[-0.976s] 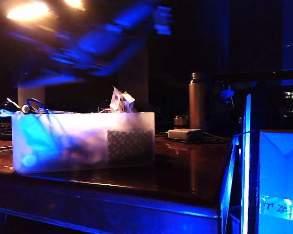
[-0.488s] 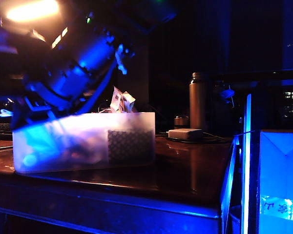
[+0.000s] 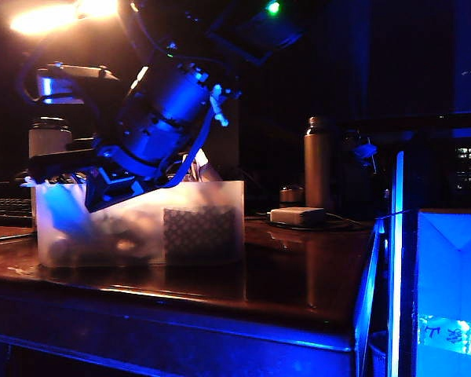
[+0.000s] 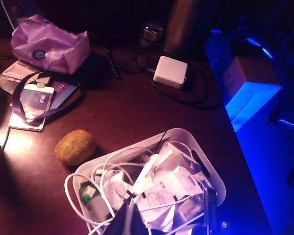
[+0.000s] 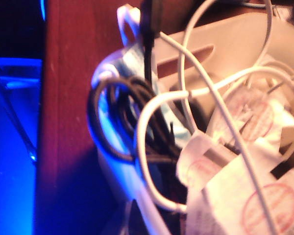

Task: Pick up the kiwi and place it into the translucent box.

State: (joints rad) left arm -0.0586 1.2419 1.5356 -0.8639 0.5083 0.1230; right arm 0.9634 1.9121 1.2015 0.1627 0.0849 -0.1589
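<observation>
The kiwi (image 4: 75, 147), a small brown fuzzy oval, lies on the dark wooden table just outside the translucent box's rim (image 4: 186, 134). The box (image 3: 208, 196) is full of white cables, a black cable and crumpled paper; they fill much of the right wrist view. My left gripper (image 4: 130, 223) hangs shut and empty above the box's clutter. My right gripper (image 3: 102, 192) reaches across to the left and presses against the outside of the box's near wall. Its jaws (image 5: 137, 220) are a dark blur outside the rim, and they are shut and empty. The kiwi is hidden in the exterior view.
A steel bottle (image 3: 319, 161) and a white power adapter (image 4: 170, 72) with its cord stand behind the box. A purple bag (image 4: 49, 41) and a lanyard badge (image 4: 34, 100) lie beyond the kiwi. A blue-lit carton (image 3: 451, 290) stands off the table's right edge.
The right arm has swung down from high in the exterior view to the outside of the box's near wall. The box has shifted a little to the right and turned. The left arm has stayed still.
</observation>
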